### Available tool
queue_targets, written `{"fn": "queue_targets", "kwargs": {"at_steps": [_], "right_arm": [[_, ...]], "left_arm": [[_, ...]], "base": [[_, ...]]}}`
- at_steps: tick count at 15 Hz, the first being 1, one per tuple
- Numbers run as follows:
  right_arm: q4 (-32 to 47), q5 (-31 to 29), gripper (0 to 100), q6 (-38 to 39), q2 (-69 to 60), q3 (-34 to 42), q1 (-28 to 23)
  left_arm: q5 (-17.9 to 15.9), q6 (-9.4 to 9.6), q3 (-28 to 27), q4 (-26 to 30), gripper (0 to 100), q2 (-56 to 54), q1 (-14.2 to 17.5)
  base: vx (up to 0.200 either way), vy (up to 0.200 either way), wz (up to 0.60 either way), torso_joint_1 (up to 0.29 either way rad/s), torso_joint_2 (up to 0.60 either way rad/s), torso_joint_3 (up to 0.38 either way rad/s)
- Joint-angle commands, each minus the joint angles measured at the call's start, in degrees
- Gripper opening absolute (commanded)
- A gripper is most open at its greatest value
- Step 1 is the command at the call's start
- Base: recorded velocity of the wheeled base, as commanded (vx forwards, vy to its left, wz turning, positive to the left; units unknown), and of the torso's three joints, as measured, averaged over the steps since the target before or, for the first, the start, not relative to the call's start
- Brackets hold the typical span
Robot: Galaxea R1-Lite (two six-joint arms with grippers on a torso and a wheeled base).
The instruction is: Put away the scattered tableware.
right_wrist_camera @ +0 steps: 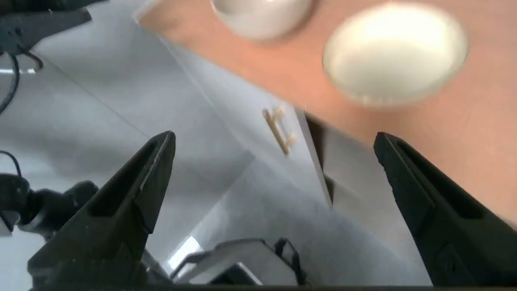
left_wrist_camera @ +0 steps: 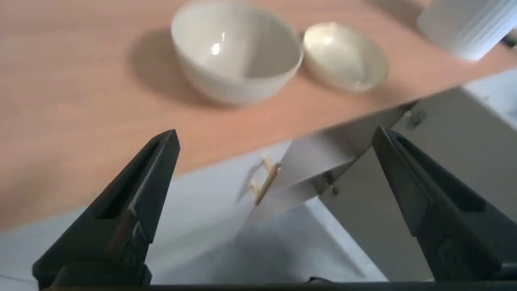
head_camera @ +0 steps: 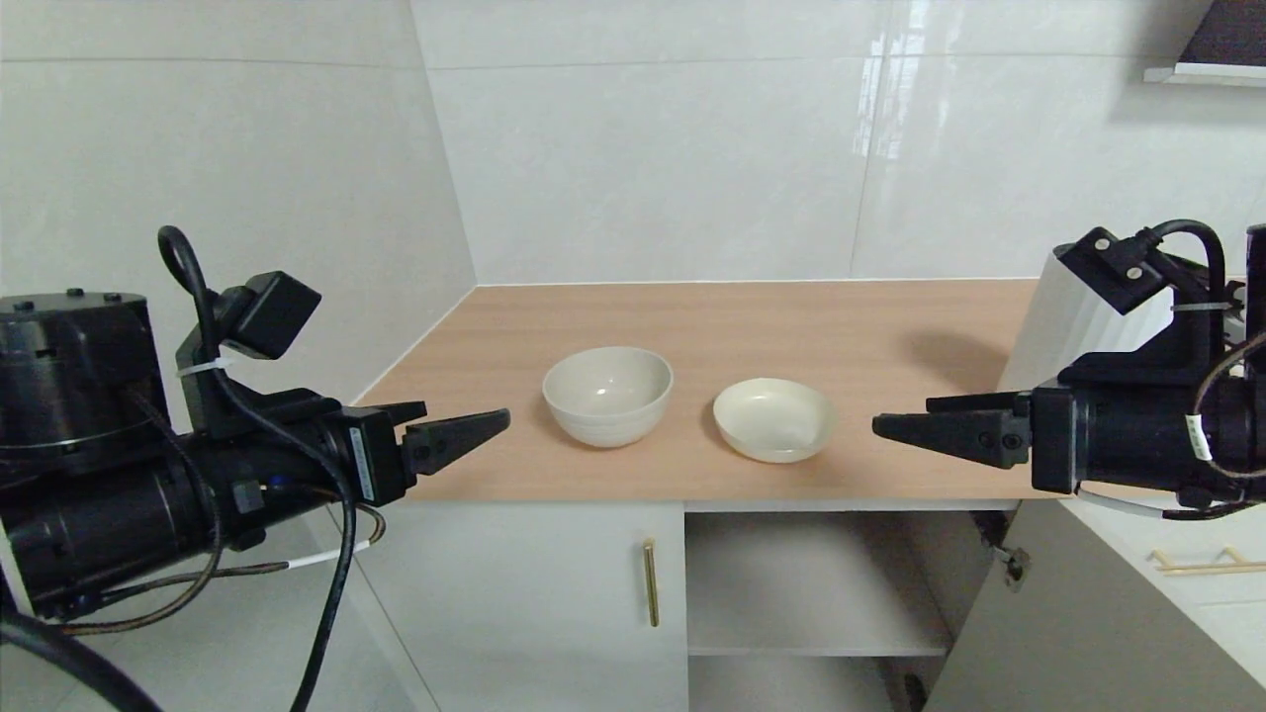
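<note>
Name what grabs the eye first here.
Two pale bowls stand side by side on the wooden counter: the deep bowl to the robot's left, the shallow bowl to its right. The left claw and right claw flank them, both open and empty. Below, the cupboard stands open.

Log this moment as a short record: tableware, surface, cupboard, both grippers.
tableware: deep bowl and shallow bowl, side by side, apart, upright
surface: wooden counter
cupboard: right door open, shelf showing; left door closed
left gripper: open, holding nothing, left of the deep bowl
right gripper: open, holding nothing, right of the shallow bowl
</note>
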Motion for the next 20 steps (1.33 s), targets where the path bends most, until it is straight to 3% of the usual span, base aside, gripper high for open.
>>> {"fn": "queue_targets", "kwargs": {"at_steps": [1, 5, 7, 8, 9, 10, 12, 13, 14, 17, 20], "right_arm": [[-1.2, 0.0, 100, 0.1, 0.8, 0.1, 0.1], [-5.5, -1.1, 100, 0.0, 5.1, -0.8, 0.0], [-4.3, -9.2, 100, 0.2, 11.8, -9.1, 0.0], [-2.5, -10.2, 100, 0.3, 12.8, -10.4, 0.1], [4.4, -13.4, 100, 0.3, 15.6, -14.3, 0.1], [6.6, -14.9, 100, 0.9, 17.2, -16.5, 0.1], [7.0, -20.7, 100, 3.9, 20.5, -18.9, 1.4], [7.0, -21.7, 100, 3.9, 20.9, -19.1, 1.4], [7.0, -25.2, 100, 3.9, 22.3, -19.4, 1.5], [6.9, -26.4, 100, 4.1, 22.3, -19.1, 1.5], [6.9, -26.4, 100, 4.0, 22.2, -18.6, 1.5]], "left_arm": [[0.0, -0.05, -1.6, 0.1, 100, 1.0, 0.0], [0.5, -0.05, -8.5, 2.7, 100, 4.6, -0.6], [2.2, -0.67, -19.7, 15.4, 100, 8.8, -0.7], [3.4, -1.11, -21.7, 17.5, 100, 9.8, -0.7], [8.8, -3.66, -27.2, 23.1, 100, 12.8, -0.7], [9.9, -5.77, -28.8, 25.1, 100, 14.6, -0.9], [11.2, -12.62, -35.2, 29.7, 100, 21.1, -2.0], [12.1, -14.03, -36.5, 30.4, 100, 22.1, -2.0], [16.5, -16.49, -40.5, 31.6, 100, 26.9, -2.0], [19.2, -15.87, -41.8, 31.5, 100, 31.0, -3.0], [26.9, -12.71, -41.8, 31.3, 100, 34.3, -3.4]], "base": [[0.0, 0.0, 0.0, 0.203, -0.52, -0.31], [0.0, 0.0, 0.0, 0.072, -0.17, -0.099], [0.0, 0.0, 0.0, 0.0, 0.0, 0.0], [0.0, 0.0, 0.0, 0.0, 0.0, 0.0], [0.0, 0.0, 0.0, 0.0, 0.0, 0.0], [0.0, 0.0, 0.0, 0.0, 0.0, 0.0], [0.0, 0.0, 0.0, 0.0, 0.0, 0.0], [0.0, 0.0, 0.0, 0.0, 0.0, 0.0], [0.0, 0.0, 0.0, 0.0, 0.0, 0.0], [0.0, 0.0, 0.0, 0.0, 0.0, 0.0], [0.0, 0.0, 0.0, 0.0, 0.0, 0.0]]}}
